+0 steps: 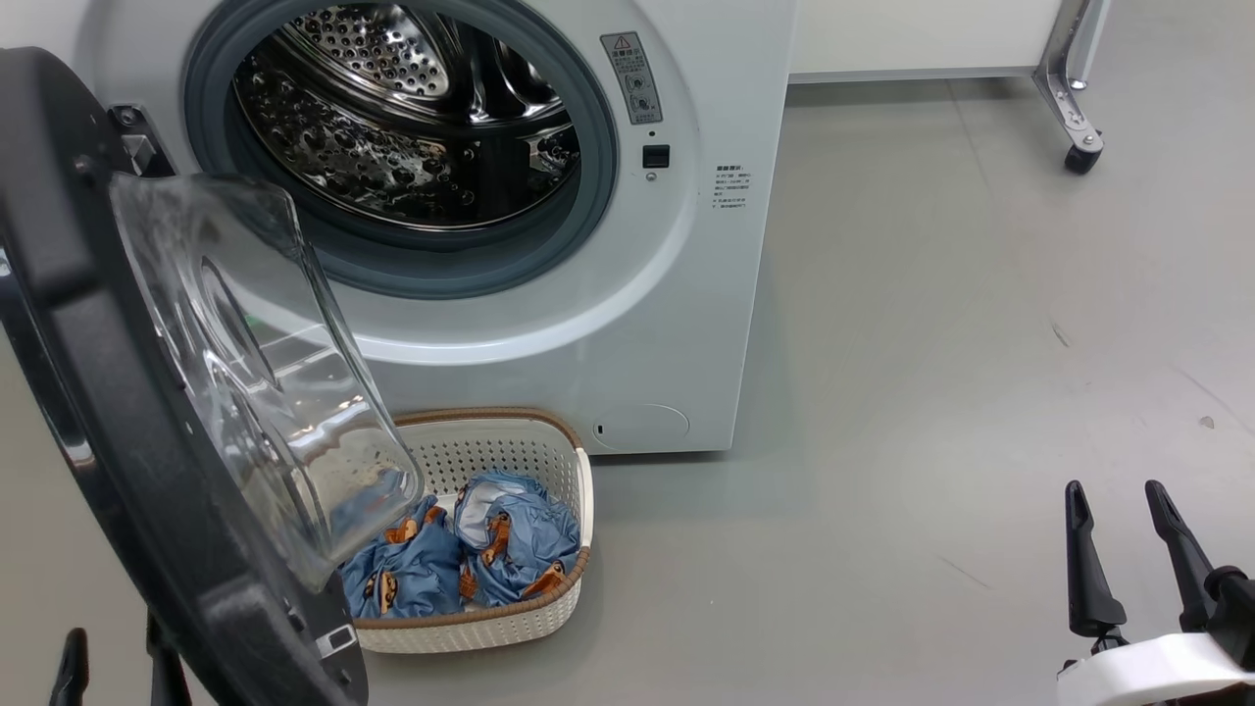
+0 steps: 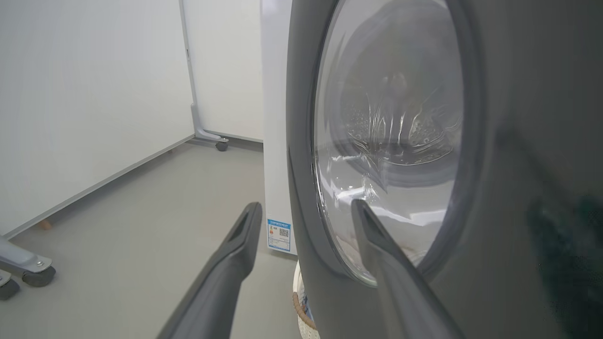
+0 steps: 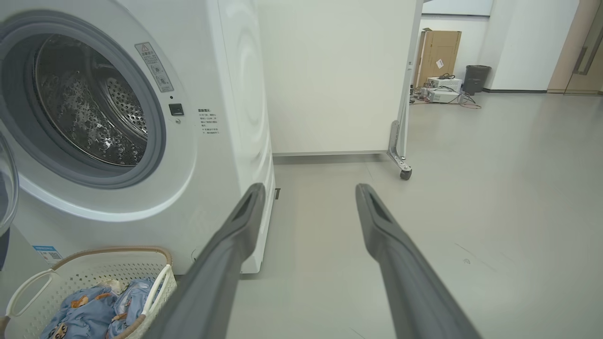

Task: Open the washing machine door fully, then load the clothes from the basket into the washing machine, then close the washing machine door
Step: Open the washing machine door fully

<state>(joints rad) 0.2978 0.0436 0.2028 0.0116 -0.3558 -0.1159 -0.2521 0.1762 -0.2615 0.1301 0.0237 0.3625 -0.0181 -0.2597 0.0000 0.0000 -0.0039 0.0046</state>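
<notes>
Left gripper (image 2: 306,205) is spread wide, holding nothing, with the black rim of the washing machine door (image 1: 108,412) seemingly beyond its fingers. The right gripper (image 1: 1116,495) hangs open off to the side. The door's glass bulge overhangs the basket (image 1: 584,490) and the clothes (image 1: 510,549), so a reach in now probably clips it.

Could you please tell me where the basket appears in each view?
Head view: the basket sits low, left of centre.
Left wrist view: the basket is a sliver at the bottom edge, centre.
Right wrist view: the basket in the lower left corner.
Shared landmark: the white washing machine.
</notes>
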